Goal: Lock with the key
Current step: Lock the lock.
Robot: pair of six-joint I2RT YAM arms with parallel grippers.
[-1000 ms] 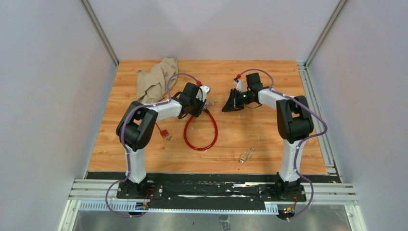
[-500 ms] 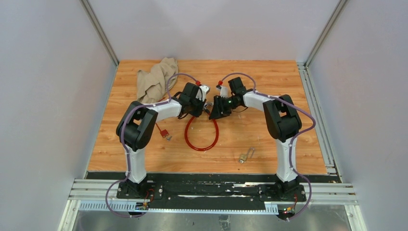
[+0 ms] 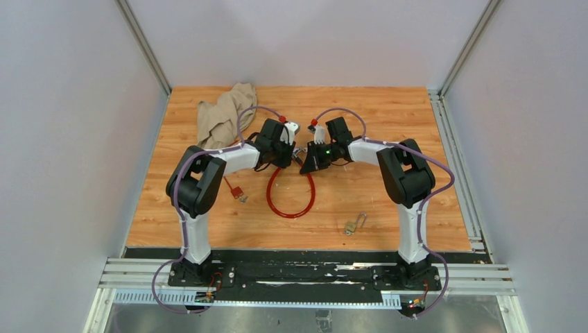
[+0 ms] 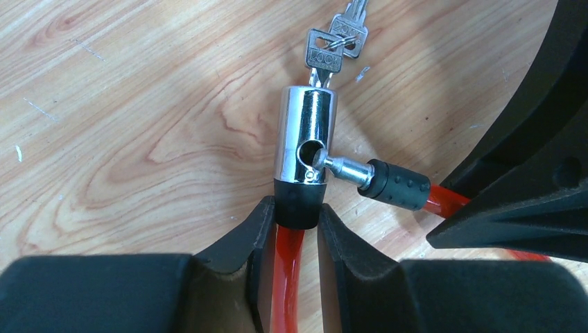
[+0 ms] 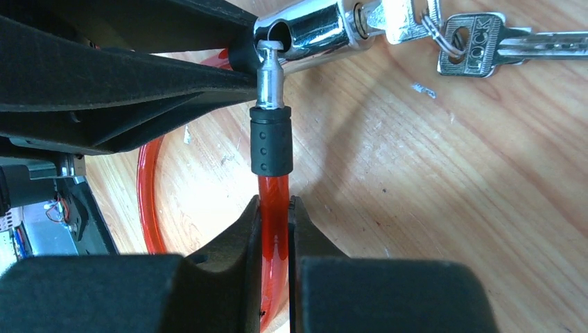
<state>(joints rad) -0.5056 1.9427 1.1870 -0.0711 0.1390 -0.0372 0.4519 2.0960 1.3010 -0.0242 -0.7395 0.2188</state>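
The cable loop (image 3: 291, 201) lies on the table (image 3: 388, 111); the cloth (image 3: 222, 114) is behind it on the left, the padlock (image 3: 353, 225) before it on the right. The key (image 4: 323, 59) sits in the lock cylinder (image 4: 305, 132)

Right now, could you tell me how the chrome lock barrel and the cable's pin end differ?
The chrome lock barrel is thick, with a side hole and the key in its end; the pin end is a slim stud on a black ribbed sleeve. The left jaws grip the barrel's black collar; the right jaws grip the red cable behind the pin end. Both end one cable, pin tip at the hole.
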